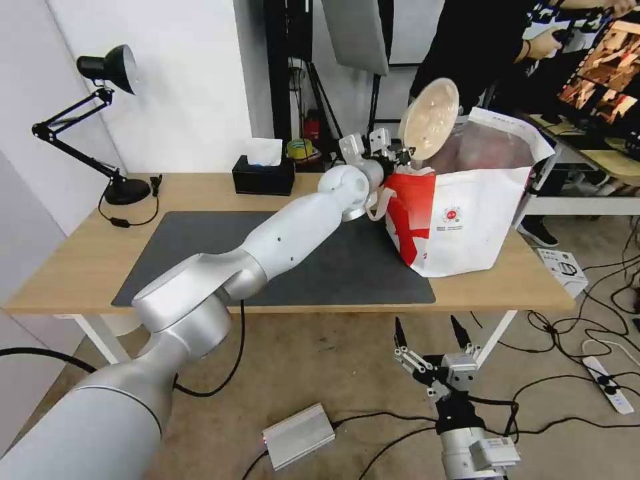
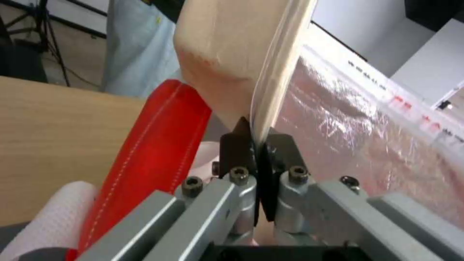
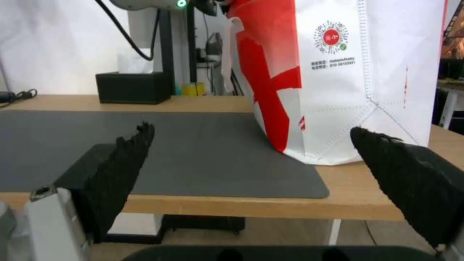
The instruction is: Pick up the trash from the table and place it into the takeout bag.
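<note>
Left gripper (image 1: 402, 159) is clamped on the rim of the beige pulp bowl (image 1: 430, 119), holding it tilted nearly on edge right over the open mouth of the takeout bag (image 1: 467, 227), at the bag's left edge. Left wrist view confirms it: black fingertips (image 2: 235, 145) pinched tight on the bowl (image 2: 227, 54) rim, red side panel (image 2: 154, 145) on one side, silver foil lining (image 2: 367, 137) on the other. Bowl is above the opening, not inside. Left arm (image 1: 287, 233) stretches across the dark grey mat (image 1: 200, 247) from near-left toward the far-right of the table (image 1: 80, 260). Bag stands upright on the right part of the table, partly on the mat's right edge, round logo (image 1: 452, 215) facing the near side, white loop handle (image 1: 380, 200) hanging at its left. Right gripper (image 1: 431, 337) is parked a little above table height, just off the near table edge in front of the bag, jaws spread wide, nothing between them; right wrist view shows both black fingers (image 3: 121, 170) far apart with the bag (image 3: 348, 79) and mat (image 3: 193, 145) beyond. Black tissue box (image 1: 263, 175) sits at the far edge of the table, left of the bag, well apart from it. Desk lamp (image 1: 107, 120) stands at the far-left corner.
</note>
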Controlling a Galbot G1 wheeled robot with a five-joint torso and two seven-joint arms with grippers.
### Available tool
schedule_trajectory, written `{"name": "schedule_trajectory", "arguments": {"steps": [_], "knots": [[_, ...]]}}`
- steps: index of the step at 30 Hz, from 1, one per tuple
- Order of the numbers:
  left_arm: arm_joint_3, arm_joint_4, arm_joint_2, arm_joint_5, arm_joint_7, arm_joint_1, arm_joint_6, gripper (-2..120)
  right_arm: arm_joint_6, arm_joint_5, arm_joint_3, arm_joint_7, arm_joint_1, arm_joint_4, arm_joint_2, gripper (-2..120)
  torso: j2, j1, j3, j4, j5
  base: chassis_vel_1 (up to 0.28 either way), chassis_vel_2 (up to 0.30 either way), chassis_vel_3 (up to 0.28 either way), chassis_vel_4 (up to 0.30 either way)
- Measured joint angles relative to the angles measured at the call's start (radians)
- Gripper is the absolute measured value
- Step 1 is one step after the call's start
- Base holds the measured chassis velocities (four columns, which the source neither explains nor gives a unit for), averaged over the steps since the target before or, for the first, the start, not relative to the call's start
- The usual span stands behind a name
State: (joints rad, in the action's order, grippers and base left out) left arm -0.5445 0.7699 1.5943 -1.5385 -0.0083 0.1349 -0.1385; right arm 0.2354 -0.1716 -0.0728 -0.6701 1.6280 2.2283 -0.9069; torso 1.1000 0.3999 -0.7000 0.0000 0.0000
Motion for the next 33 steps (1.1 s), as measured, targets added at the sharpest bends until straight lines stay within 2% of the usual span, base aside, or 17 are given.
{"name": "schedule_trajectory", "arguments": {"steps": [30, 32, 33], "knots": [[-0.044, -0.002, -0.002, 0.021, 0.060, 0.013, -0.037, 0, 0.000, 0.000, 0.000, 0.000, 0.000, 0.000, 0.000, 100, 0.000, 0.000, 0.000, 0.0000, 0.0000, 0.000, 0.000, 0.000, 0.000], [-0.048, -0.003, -0.002, 0.027, 0.064, 0.016, -0.037, 5, 0.000, 0.000, 0.000, 0.000, 0.000, 0.000, 0.000, 100, 0.000, 0.000, 0.000, 0.0000, 0.0000, 0.000, 0.000, 0.000, 0.000], [-0.050, -0.003, -0.002, 0.032, 0.065, 0.018, -0.037, 11, 0.000, 0.000, 0.000, 0.000, 0.000, 0.000, 0.000, 100, 0.000, 0.000, 0.000, -0.0001, 0.0000, 0.000, 0.000, 0.000, 0.000]]}}
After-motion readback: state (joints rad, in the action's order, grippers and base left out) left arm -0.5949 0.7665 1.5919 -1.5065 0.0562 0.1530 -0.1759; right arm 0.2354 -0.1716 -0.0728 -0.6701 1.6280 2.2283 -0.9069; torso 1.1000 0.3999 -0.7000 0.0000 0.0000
